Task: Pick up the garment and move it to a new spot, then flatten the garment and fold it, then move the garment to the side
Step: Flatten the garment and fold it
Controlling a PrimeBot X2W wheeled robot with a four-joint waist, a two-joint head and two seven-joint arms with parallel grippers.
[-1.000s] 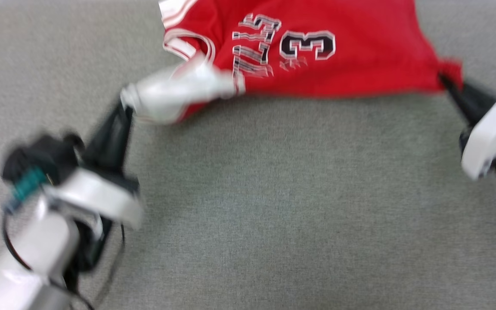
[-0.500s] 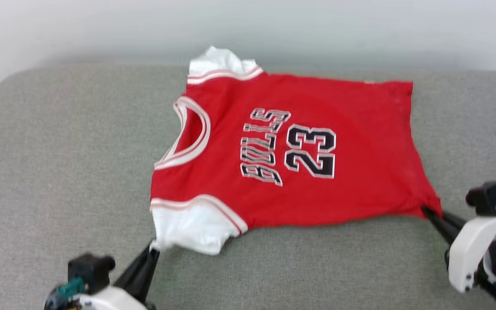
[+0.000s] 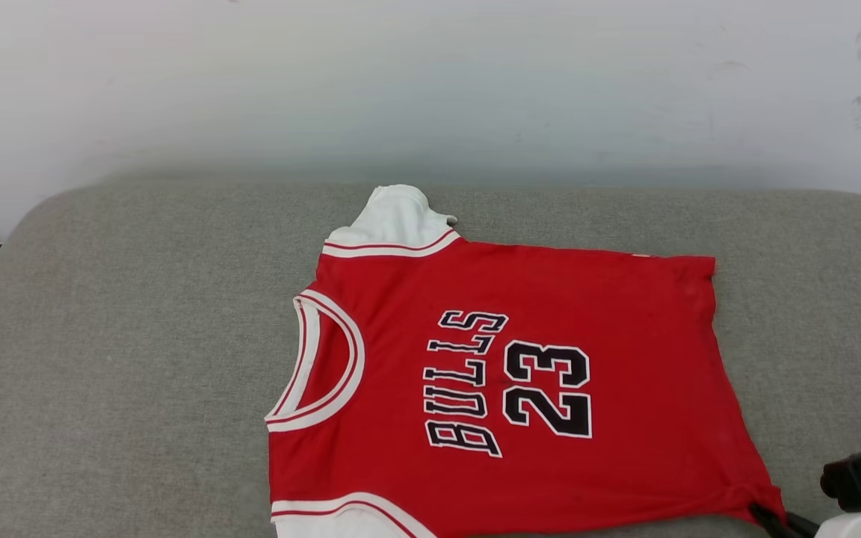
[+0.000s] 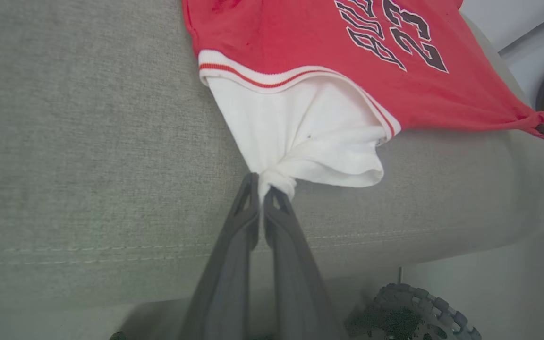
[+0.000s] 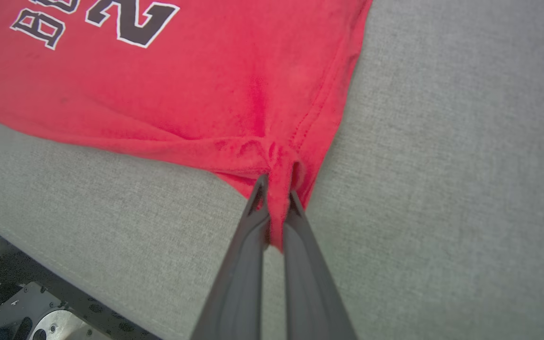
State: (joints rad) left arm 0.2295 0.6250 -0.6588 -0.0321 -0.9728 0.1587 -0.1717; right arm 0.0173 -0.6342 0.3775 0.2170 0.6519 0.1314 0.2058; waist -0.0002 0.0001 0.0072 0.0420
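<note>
Head view: the garment, a red jersey-style shirt, lies spread front-up on the grey fabric surface, with its neckline toward 9 o'clock and its hem toward 3 o'clock; black, white-outlined lettering and the number 23 run sideways across its centre; the far white sleeve points to 12 o'clock, toward a pale wall; the near white sleeve runs off the frame at 6 o'clock; the right end effector, at 5 o'clock, meets the hem corner nearest the robot.

Left wrist view: the left end effector is closed on the bunched tip of the near white sleeve, the cloth drawn to a point between its two dark fingers; the sleeve's red-and-white trim lies toward 12 o'clock; a treaded wheel shows at 5 o'clock, below the edge of the surface.

Right wrist view: the right end effector is clamped on the red hem corner, a pinch of cloth standing between its fingers and wrinkles radiating toward 10 o'clock; the shirt body beyond lies flat on the surface.
</note>
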